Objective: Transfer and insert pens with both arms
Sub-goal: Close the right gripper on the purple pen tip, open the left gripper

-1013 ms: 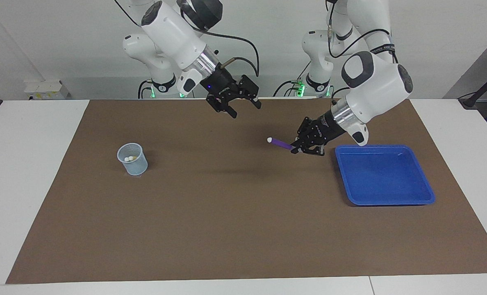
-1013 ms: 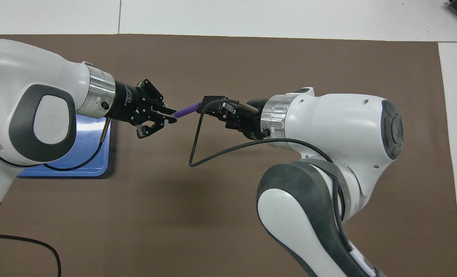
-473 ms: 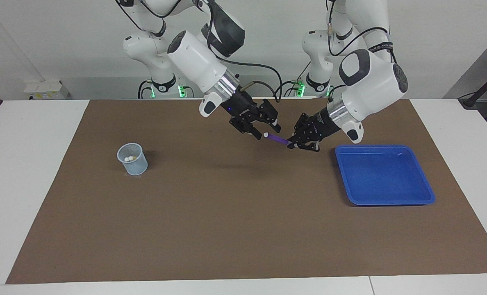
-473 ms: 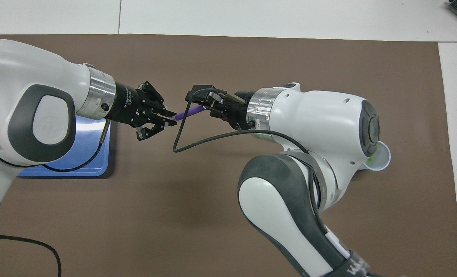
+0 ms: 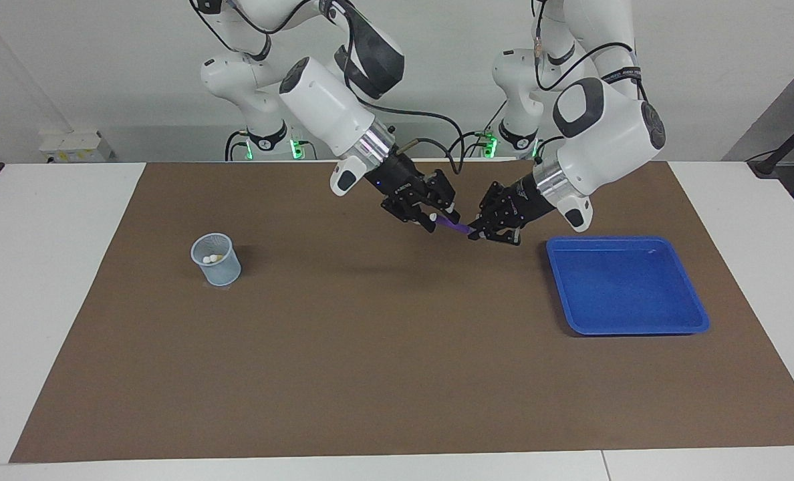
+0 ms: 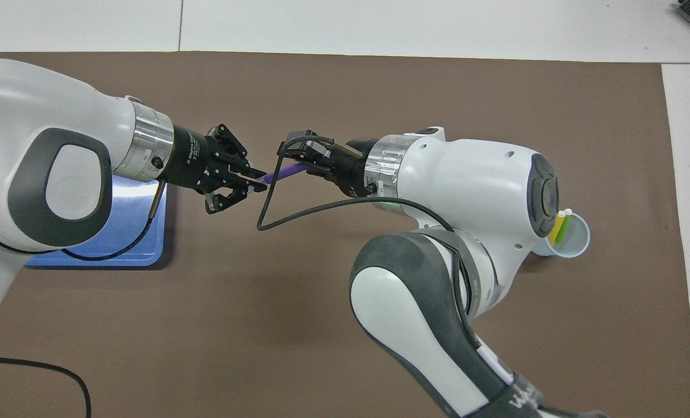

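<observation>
Facing view, purple pen point(image 5: 456, 226) between both end effectors

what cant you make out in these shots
- Purple marker pen: whitish cap end covered by the right gripper in both views; whether the fingers have closed on it.
- Pale mesh cup: overhead, partly behind the right arm.
- Blue plastic tray: overhead, mostly under the left arm.

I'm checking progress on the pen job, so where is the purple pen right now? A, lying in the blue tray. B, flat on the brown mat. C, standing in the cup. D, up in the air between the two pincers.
D: the purple pen spans the gap between the left pincer and the right pincer, above the mat.
</observation>
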`<action>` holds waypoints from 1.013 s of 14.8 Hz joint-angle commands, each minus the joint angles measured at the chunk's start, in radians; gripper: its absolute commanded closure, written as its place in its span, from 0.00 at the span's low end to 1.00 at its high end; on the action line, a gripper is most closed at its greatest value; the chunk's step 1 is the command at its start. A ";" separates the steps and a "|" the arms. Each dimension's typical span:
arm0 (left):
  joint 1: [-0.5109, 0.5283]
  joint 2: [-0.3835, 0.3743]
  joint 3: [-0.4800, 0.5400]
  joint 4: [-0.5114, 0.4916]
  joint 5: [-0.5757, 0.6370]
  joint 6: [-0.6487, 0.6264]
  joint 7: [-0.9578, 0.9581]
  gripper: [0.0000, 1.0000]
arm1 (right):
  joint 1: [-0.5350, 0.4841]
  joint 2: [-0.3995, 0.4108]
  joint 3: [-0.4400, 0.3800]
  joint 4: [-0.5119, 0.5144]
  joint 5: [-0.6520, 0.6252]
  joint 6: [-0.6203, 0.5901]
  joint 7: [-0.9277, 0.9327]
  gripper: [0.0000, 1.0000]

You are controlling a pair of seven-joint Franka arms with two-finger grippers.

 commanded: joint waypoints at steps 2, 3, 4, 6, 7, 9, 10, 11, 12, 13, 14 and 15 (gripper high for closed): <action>-0.008 -0.033 0.012 -0.032 -0.019 -0.011 0.003 1.00 | 0.006 0.016 0.003 0.009 0.027 0.014 -0.002 0.67; -0.008 -0.033 0.012 -0.032 -0.021 -0.012 0.003 1.00 | 0.006 0.016 0.003 0.009 0.027 0.012 -0.002 0.75; -0.008 -0.033 0.011 -0.032 -0.021 -0.011 0.003 1.00 | 0.006 0.016 0.003 0.009 0.027 0.012 -0.002 0.82; -0.008 -0.033 0.012 -0.032 -0.027 -0.011 0.003 1.00 | 0.006 0.016 0.003 0.009 0.027 0.012 -0.002 0.94; -0.008 -0.033 0.011 -0.032 -0.028 -0.011 0.003 1.00 | 0.006 0.016 0.004 0.009 0.027 0.011 -0.002 1.00; -0.010 -0.033 0.012 -0.032 -0.028 -0.012 0.003 1.00 | 0.005 0.016 0.004 0.009 0.027 0.006 -0.002 1.00; -0.008 -0.033 0.012 -0.032 -0.028 -0.014 0.006 1.00 | 0.005 0.016 0.004 0.009 0.027 0.006 -0.002 1.00; -0.010 -0.033 0.012 -0.032 -0.027 -0.014 0.009 1.00 | 0.003 0.016 0.003 0.009 0.027 0.006 -0.002 1.00; -0.011 -0.035 0.012 -0.032 -0.025 -0.014 0.014 0.97 | 0.003 0.016 0.003 0.009 0.027 0.006 -0.002 1.00; -0.017 -0.038 0.014 -0.032 -0.025 -0.015 0.046 0.74 | 0.005 0.016 0.004 0.009 0.027 0.005 -0.002 1.00; -0.029 -0.049 0.014 -0.035 -0.025 -0.014 0.079 0.24 | 0.003 0.016 0.003 0.009 0.027 0.002 -0.002 1.00; -0.030 -0.053 0.014 -0.045 -0.025 -0.014 0.086 0.00 | 0.003 0.014 0.003 0.009 0.027 -0.003 -0.003 1.00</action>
